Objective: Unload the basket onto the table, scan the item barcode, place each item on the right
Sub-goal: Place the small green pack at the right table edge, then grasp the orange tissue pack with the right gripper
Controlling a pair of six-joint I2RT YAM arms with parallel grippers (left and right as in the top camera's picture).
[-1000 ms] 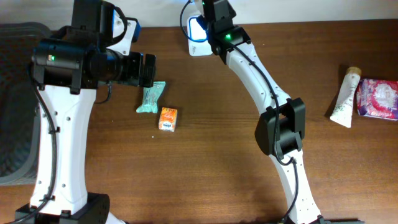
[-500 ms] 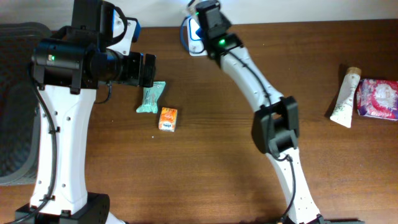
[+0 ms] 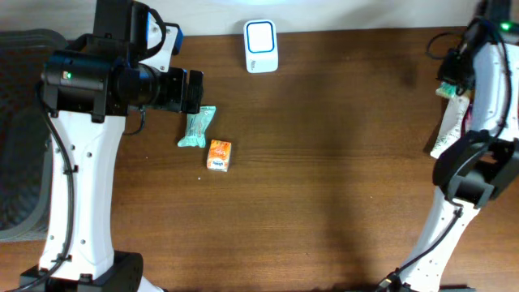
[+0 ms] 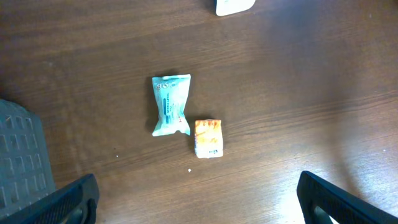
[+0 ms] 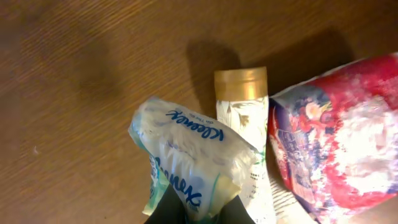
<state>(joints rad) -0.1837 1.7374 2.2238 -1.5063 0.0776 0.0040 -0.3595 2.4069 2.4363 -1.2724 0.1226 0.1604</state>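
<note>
My right gripper (image 5: 199,213) is shut on a white Kleenex tissue pack (image 5: 193,152), holding it by its lower end. It hangs over a white tube with a gold cap (image 5: 241,93) and beside a pink and red packet (image 5: 339,134). From overhead, the right gripper (image 3: 451,79) is at the far right of the table. The white scanner (image 3: 261,46) stands at the back edge, uncovered. My left gripper (image 4: 199,202) is open and high above a teal packet (image 4: 170,104) and a small orange box (image 4: 208,137).
The white tube (image 3: 448,134) lies under the right arm. A teal packet (image 3: 197,127) and an orange box (image 3: 219,155) lie left of centre. A grey ribbed bin (image 3: 16,146) fills the left side. Bare brown wood spans the middle.
The right arm has swung from over the scanner at the back to the far right, above the tube. The scanner now shows fully. The left arm has not moved.
</note>
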